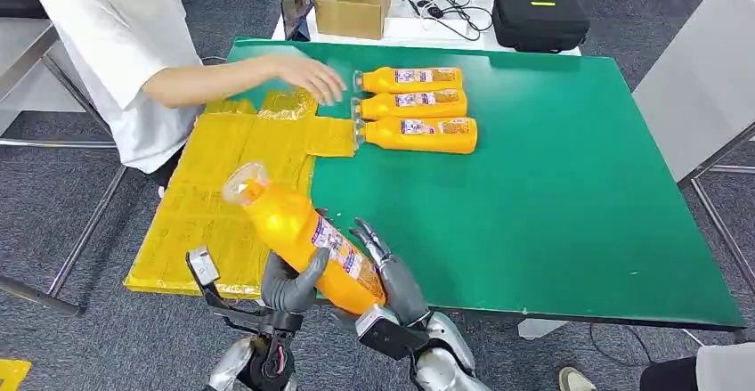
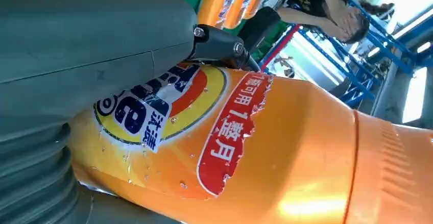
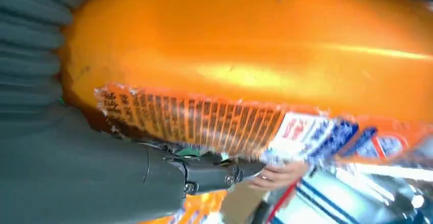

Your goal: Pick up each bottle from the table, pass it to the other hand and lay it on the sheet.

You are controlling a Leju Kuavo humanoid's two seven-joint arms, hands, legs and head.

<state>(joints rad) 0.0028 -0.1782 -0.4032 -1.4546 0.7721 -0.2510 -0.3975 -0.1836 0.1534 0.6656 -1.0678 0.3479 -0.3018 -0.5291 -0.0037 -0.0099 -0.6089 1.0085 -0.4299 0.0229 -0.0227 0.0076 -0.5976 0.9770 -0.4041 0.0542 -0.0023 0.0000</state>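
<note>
An orange bottle (image 1: pixel 289 226) with a clear cap is tilted up over the table's front edge, its cap toward the yellow sheet (image 1: pixel 209 204). My left hand (image 1: pixel 287 286) grips its lower body from the left, and my right hand (image 1: pixel 396 277) is open beside its base on the right. In the left wrist view my left hand (image 2: pixel 92 45) lies over the bottle's label (image 2: pixel 224 132). Seen from the right wrist, my right hand (image 3: pixel 76 178) is open beside the bottle (image 3: pixel 245 40). Three more orange bottles (image 1: pixel 417 106) lie side by side at the back of the green table (image 1: pixel 552 204).
A person in a white shirt stands at the back left, a hand (image 1: pixel 307 77) stretched over the sheet's far end beside the bottles' caps. Behind the table are a cardboard box (image 1: pixel 352 8), cables and a black case (image 1: pixel 540 17).
</note>
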